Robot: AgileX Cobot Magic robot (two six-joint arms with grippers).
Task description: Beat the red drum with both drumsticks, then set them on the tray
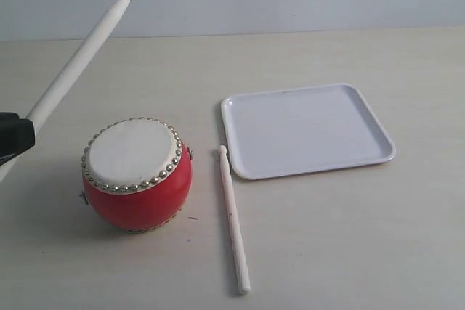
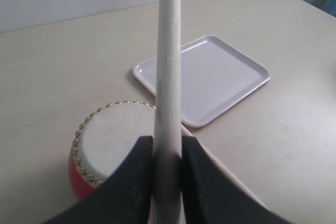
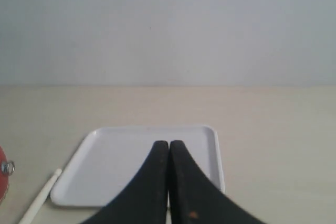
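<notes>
1. On the worktop [image 1: 349, 252], right of centre, the tray [image 1: 305, 130] holds no stick yet, so putting both away is still to do.
2. Left of it stands the red drum [image 1: 136, 173], its skin unobstructed.
3. The raised drumstick [image 1: 80, 56] slants above the drum, pinched by the left gripper [image 2: 168, 148]. The second drumstick [image 1: 234, 223] lies unheld between drum and tray.
4. The right gripper [image 3: 168, 148] is pressed together, empty, facing the tray.

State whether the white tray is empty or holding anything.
Empty: the tray shows bare white; one drumstick lies beside it.
</notes>
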